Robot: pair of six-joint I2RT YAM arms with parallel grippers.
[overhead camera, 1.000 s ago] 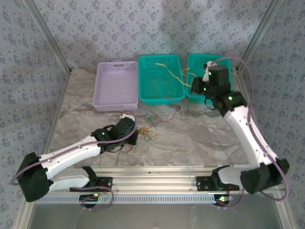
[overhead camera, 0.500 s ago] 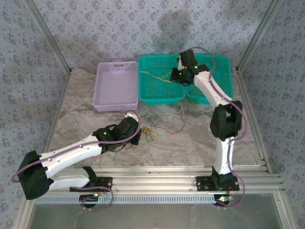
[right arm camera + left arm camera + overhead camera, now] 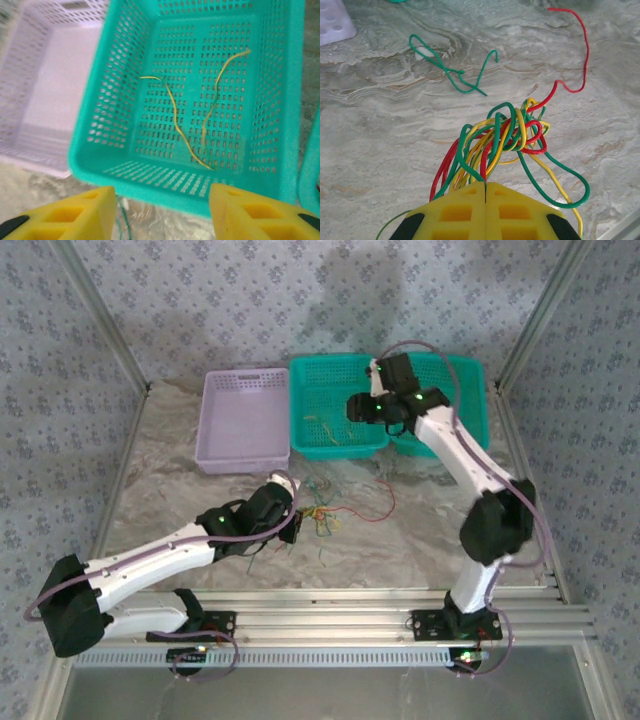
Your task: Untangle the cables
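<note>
In the view from above, the cables [image 3: 318,518] are seen in a bunch on the counter [image 3: 170,480], a little below the middle of the frame. The left tool [image 3: 290,525] is set right at the left side of the bunch. One red cable [image 3: 378,508] is stretched out to the right of the bunch. Three baskets are lined up at the back: a purple basket [image 3: 243,418] on the left, a blue-green basket [image 3: 337,390] in the middle and a second blue-green basket [image 3: 465,390] on the right. The right tool [image 3: 358,410] is held over the middle one.

In the left wrist view, the left tool [image 3: 485,184] is seen at the bottom of the frame. Its yellow fingers [image 3: 455,212] are pressed together, and the cables [image 3: 505,135] are pinched at the tip. Red, yellow and green loops are knotted just above it. The red cable [image 3: 582,50] is curled away to the upper right. A green cable [image 3: 452,70] is laid by itself in the upper left, apart from the bunch.

In the right wrist view, the right tool [image 3: 160,192] is spread wide, with one yellow finger [image 3: 75,210] at the lower left and one at the lower right. Nothing is held between them. Two yellow cables [image 3: 175,120] are laid inside the blue-green basket [image 3: 95,125]. The purple basket [image 3: 45,100] is seen just to its left.
</note>
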